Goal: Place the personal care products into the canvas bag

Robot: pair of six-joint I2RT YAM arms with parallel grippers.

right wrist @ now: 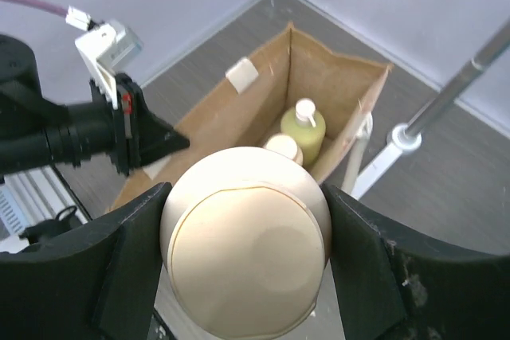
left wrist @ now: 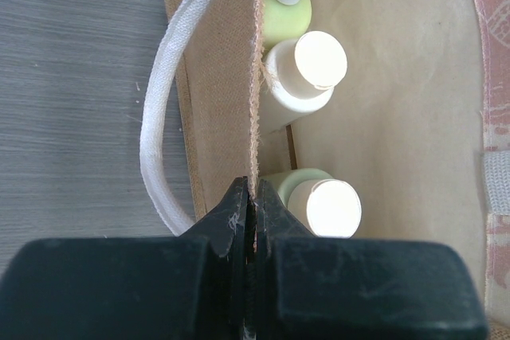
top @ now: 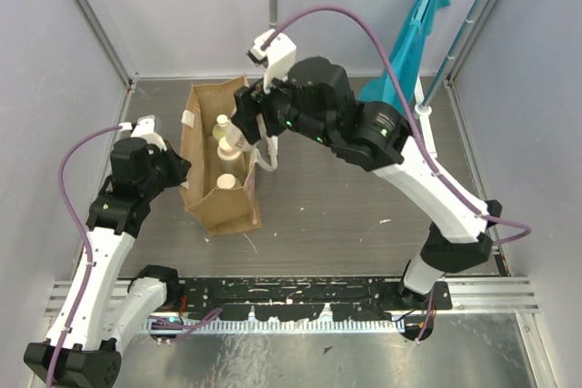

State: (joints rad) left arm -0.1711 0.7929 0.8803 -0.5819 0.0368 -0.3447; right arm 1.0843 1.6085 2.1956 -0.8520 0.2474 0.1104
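The tan canvas bag (top: 211, 202) stands open at centre left. My left gripper (top: 182, 170) is shut on its left wall; the left wrist view shows the jaws (left wrist: 255, 201) pinching the wall's top edge (left wrist: 227, 77). Inside are three bottles: a yellow-green pump bottle (left wrist: 287, 17), a cream bottle (left wrist: 301, 77) and a yellow-green bottle with a white cap (left wrist: 319, 201). My right gripper (top: 242, 130) hovers over the bag's opening, shut on the fourth, cream-beige bottle (right wrist: 247, 244). Below it I see the bag (right wrist: 239, 109) and the pump bottle (right wrist: 304, 131).
A teal-blue cloth bag (top: 414, 43) hangs from a metal rack at the back right; the rack's pole foot (top: 423, 108) stands just right of the right arm. The bag's white strap handles (left wrist: 163, 117) hang outside its walls. Grey walls enclose the table.
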